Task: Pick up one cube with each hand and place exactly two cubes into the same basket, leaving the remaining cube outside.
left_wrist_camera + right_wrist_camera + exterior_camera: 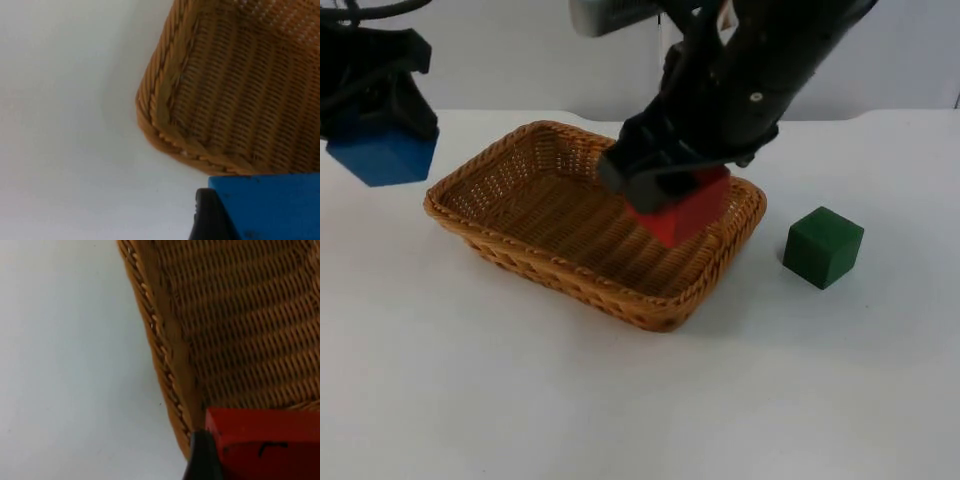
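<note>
Right hand point(670, 195) clamped on red cube point(682, 212) over oblong woven wicker basket point(535, 262) at frame centre, left hand point(382, 125) clamped on blue cube point(382, 155) upper left, green cube point(823, 247) on white bench point(640, 400) at right; risk of early release bouncing red off rim.

No readable text, label, brand, number or sign stands on anything in these views.
</note>
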Controlling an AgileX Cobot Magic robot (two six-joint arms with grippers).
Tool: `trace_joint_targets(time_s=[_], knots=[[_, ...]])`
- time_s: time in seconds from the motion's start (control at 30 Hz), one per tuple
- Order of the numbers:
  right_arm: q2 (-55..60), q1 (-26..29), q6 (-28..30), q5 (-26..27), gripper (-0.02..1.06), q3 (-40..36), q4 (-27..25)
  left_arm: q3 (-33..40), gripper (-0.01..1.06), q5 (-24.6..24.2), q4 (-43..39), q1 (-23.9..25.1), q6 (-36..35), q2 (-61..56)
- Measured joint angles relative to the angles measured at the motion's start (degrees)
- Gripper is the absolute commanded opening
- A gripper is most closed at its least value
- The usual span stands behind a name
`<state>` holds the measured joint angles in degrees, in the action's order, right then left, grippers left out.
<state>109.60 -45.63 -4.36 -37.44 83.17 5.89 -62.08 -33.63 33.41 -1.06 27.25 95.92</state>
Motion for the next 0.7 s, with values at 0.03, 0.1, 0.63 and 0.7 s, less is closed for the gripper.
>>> trace_joint_targets(time_s=[0.03,0.1,0.63,0.7], knots=[[1.22,0.15,0.09,0.0,0.0,1.19,0.1,-1.09,0.0,-0.14,0.85,0.0,0.78,1.01],[3.56,0.58,0.74,0.0,0.0,3.61,0.08,-2.84,0.0,-0.24,2.39,0.0,2.29,2.73],[16.98,3.18,2.43,4.52,0.0,14.92,-0.14,-12.15,0.0,-0.5,11.73,-0.04,12.69,14.39],[17.58,3.31,2.55,4.58,0.0,15.36,0.01,-12.86,0.0,-0.63,12.67,-0.04,13.75,15.24]])
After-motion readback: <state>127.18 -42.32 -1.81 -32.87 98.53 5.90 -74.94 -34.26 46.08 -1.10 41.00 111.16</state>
